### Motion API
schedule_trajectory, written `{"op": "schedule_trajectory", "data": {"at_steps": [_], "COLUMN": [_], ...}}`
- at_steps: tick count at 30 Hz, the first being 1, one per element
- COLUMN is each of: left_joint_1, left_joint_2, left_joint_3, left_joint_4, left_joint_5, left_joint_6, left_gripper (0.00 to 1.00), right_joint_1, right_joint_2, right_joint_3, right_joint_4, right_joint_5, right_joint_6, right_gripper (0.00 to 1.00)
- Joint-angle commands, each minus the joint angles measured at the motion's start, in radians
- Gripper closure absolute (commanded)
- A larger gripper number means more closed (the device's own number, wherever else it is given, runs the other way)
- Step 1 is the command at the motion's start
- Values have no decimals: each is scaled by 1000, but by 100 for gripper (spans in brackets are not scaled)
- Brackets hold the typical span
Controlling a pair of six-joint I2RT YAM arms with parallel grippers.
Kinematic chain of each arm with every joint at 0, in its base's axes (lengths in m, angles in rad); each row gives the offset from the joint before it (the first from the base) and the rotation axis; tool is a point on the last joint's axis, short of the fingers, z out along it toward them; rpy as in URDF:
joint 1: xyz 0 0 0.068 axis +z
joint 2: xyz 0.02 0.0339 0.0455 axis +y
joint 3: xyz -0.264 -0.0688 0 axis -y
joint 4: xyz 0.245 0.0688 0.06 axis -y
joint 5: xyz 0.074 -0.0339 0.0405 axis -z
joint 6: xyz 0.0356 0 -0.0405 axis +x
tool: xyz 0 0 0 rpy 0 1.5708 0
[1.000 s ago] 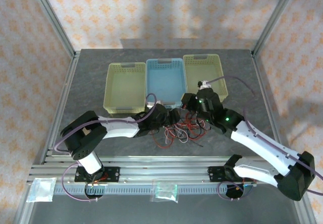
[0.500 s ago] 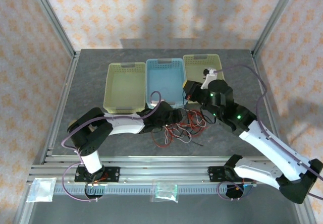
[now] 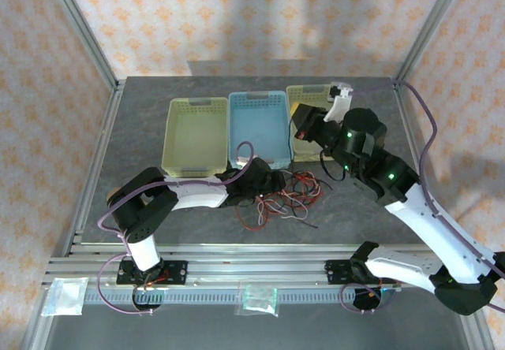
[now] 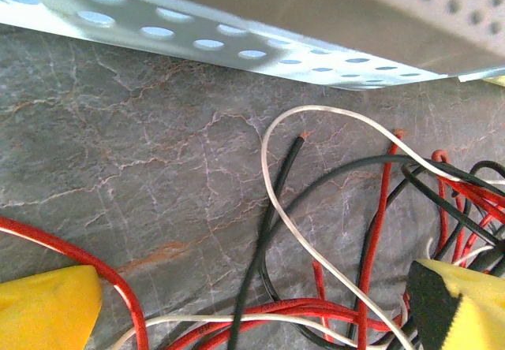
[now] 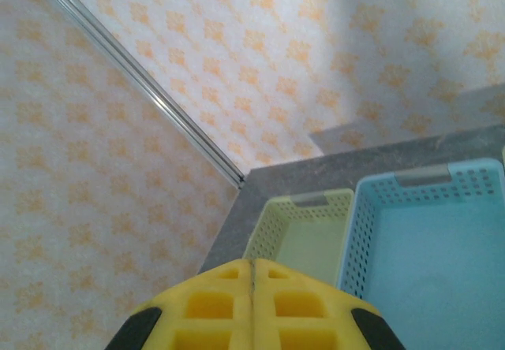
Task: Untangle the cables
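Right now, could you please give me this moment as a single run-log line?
left gripper: open, low astride cables | right gripper: shut, high near right yellow basket, black wire held | cables: tangled on table

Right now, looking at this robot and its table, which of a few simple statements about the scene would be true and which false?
1. The left pincer is open, with cables between its fingers. True.
2. The right pincer is wide open. False: it is shut, its two yellow tips pressed together.
3. The blue basket is the middle one of three. True.
4. The cables lie inside the blue basket. False: they lie on the table, in front of the baskets.
5. All the cables are red. False: there are red, black and white ones.
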State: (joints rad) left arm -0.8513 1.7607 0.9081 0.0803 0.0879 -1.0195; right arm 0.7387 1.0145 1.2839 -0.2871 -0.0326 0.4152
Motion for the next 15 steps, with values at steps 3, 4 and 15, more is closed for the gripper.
{"op": "schedule_trajectory", "data": {"at_steps": [3,4,15], "left_joint_1": [-8,-8,-6], "left_joint_2": [63,61,-241], "left_joint_3": [-9,-12,-17], "left_joint_4": [-6,-6,-5], "left_joint_5": [-1,-3,-188], "left_joint_6": [10,10,206], "left_gripper": [1,1,1], "right_joint_1": [-4,-4,-55], "right_joint_2": [16,16,67], "right_joint_3": [93,97,111], "right_joint_4": [-4,-5,-126], "right_joint_5": [20,24,137], "right_joint_6": [-42,-44,48], "right_gripper": [100,100,100]}}
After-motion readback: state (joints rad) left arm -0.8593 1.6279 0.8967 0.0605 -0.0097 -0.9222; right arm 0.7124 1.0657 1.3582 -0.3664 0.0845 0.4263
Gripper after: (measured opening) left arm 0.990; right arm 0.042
